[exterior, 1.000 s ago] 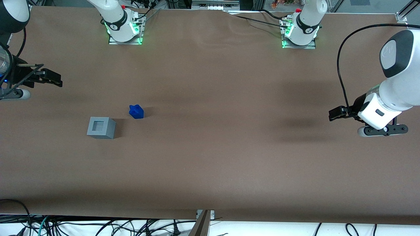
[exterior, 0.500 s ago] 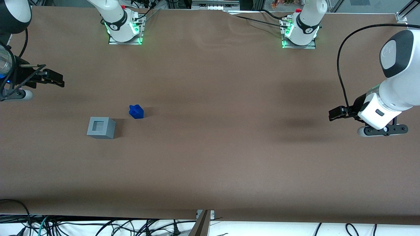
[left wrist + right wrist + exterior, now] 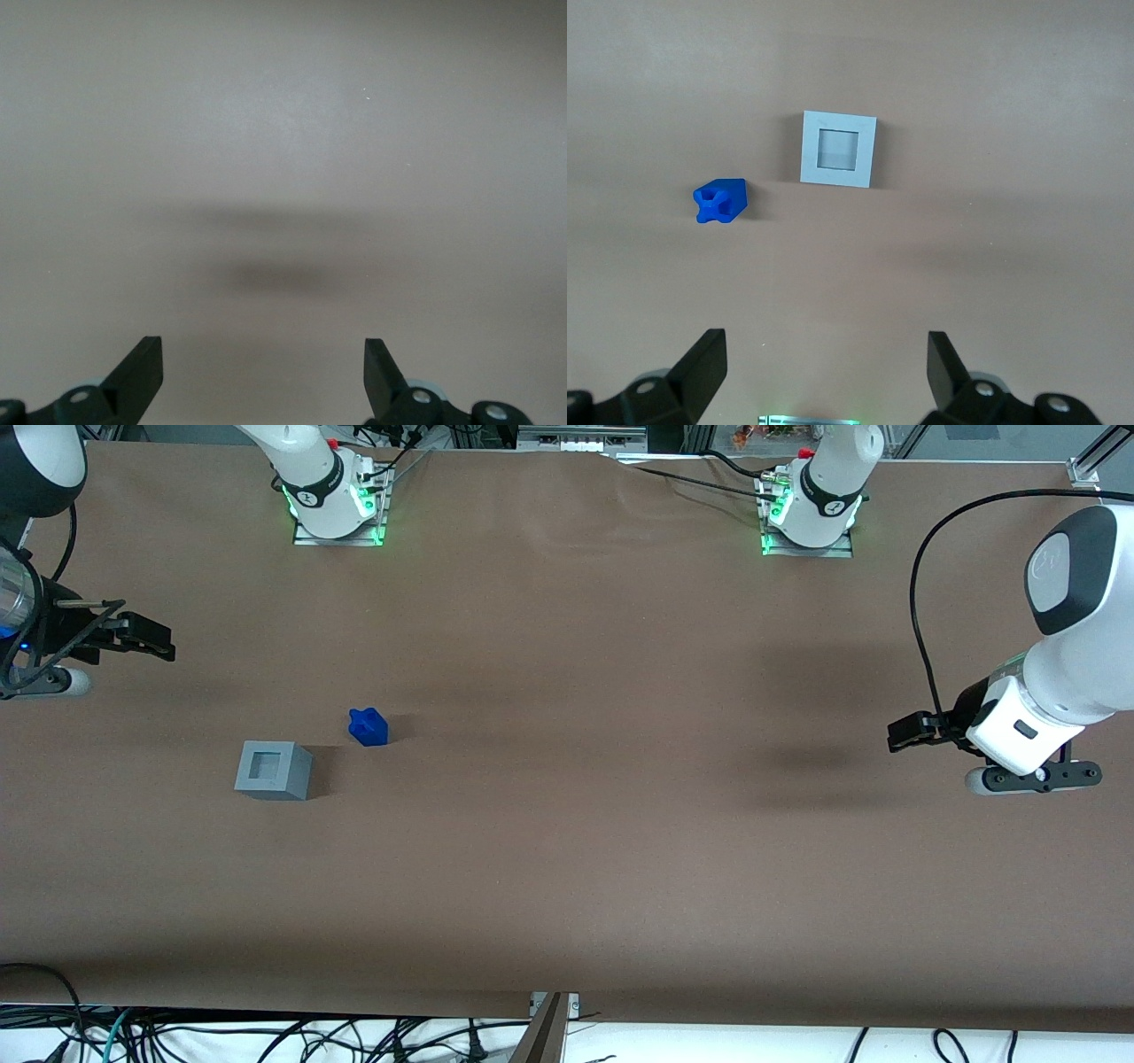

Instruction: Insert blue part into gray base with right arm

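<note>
front view shows you the right arm's tool (image 3: 146, 638) hanging above the brown worktop (image 3: 567, 850) at the working arm's end, well apart from both task pieces. right wrist view gives you its two black fingers (image 3: 700, 367) spread wide and released, with nothing between them. the blue part (image 3: 368, 726) lies on the worktop, free of the gray base (image 3: 273, 771), near it and a little farther from the front camera than the base; the two do not touch. in the right wrist view you can see the blue part (image 3: 720, 201) resting on its side with its cross-shaped stub end facing the camera. the gray base (image 3: 839, 149) sits flat with its square recess facing up and nothing in it. the tool is farther from the front camera than both pieces.
</note>
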Controlling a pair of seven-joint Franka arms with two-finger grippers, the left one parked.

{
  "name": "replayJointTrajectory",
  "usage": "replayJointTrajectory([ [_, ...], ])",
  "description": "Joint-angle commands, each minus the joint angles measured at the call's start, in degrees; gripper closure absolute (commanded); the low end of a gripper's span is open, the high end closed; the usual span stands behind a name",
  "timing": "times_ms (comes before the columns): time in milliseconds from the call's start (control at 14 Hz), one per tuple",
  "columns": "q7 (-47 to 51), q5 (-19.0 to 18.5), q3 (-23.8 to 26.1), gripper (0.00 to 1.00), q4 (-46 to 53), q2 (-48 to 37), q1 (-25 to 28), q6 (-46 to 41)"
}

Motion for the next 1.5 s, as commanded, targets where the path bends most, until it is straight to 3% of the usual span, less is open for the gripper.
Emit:
replayJointTrajectory([
  [0,-0.7,1.8,0.6,0.00,1.1,0.3,-0.7,-0.8],
  [571,-0.3,3.0,1.6,0.00,0.2,1.0,-0.6,1.4],
  [786,8.5,3.2,7.1,0.00,-4.9,2.7,-0.6,10.5],
  [1143,17.4,3.1,13.6,0.00,-18.1,6.8,-0.2,33.2],
  [1429,18.2,2.7,14.9,0.00,-28.3,8.4,0.1,44.2],
])
